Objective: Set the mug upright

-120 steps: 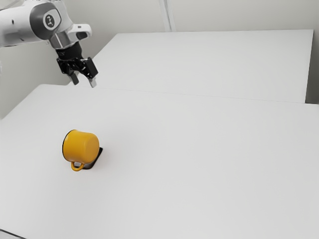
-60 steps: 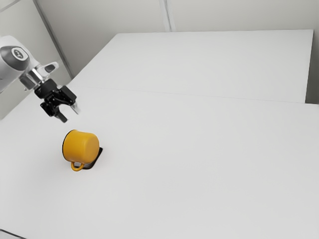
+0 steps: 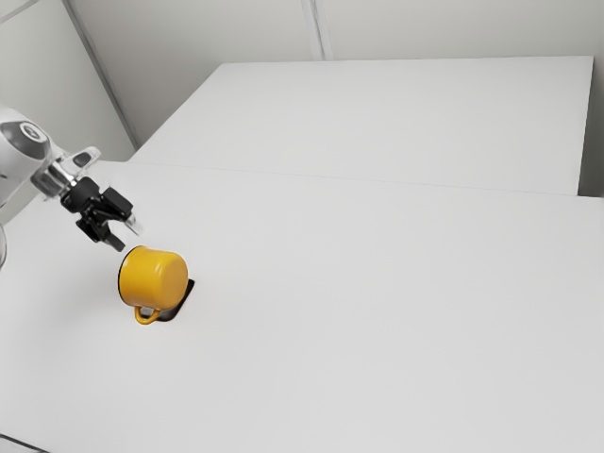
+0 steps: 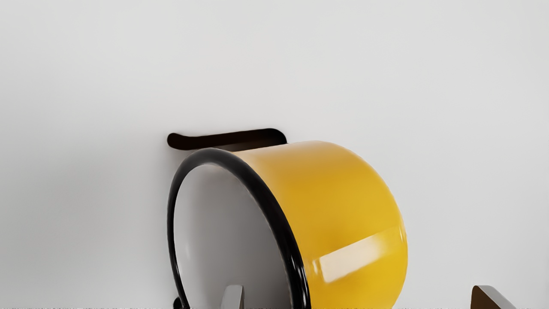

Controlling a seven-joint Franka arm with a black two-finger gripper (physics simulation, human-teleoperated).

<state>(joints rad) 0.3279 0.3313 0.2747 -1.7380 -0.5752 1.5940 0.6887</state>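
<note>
- Exterior view: gripper [image 3: 125,236], black, comes in from the exterior view's left and points down at a slant. Fingers stand well apart, nothing grasped.
- Same view: mug [image 3: 153,277], yellow with a dark rim, lies on its side on the white desk [image 3: 377,311]. Mouth faces the exterior view's left, base the exterior view's right; handle [image 3: 146,315] low on the near side.
- Gripper to mug: tips sit just beside the rim end, near the upper part of the mouth. Contact cannot be told from here.
- A flat black shape [image 3: 180,300] shows under the mug, sticking out past its base side; what it is, hard to say.
- Badge [image 3: 32,133] on the white arm [image 3: 17,162]: round, its mark too small to read.
- Wrist view: fingers wide apart, released. One tip overlaps the mug's pale inside; whether it is in the mouth or above it, cannot tell. The other stands beyond the base, apart from the yellow wall.
- Mug's mouth and body lie partly between the two fingers, unclasped. Yellow wall bears a pale, glossy reflection.
</note>
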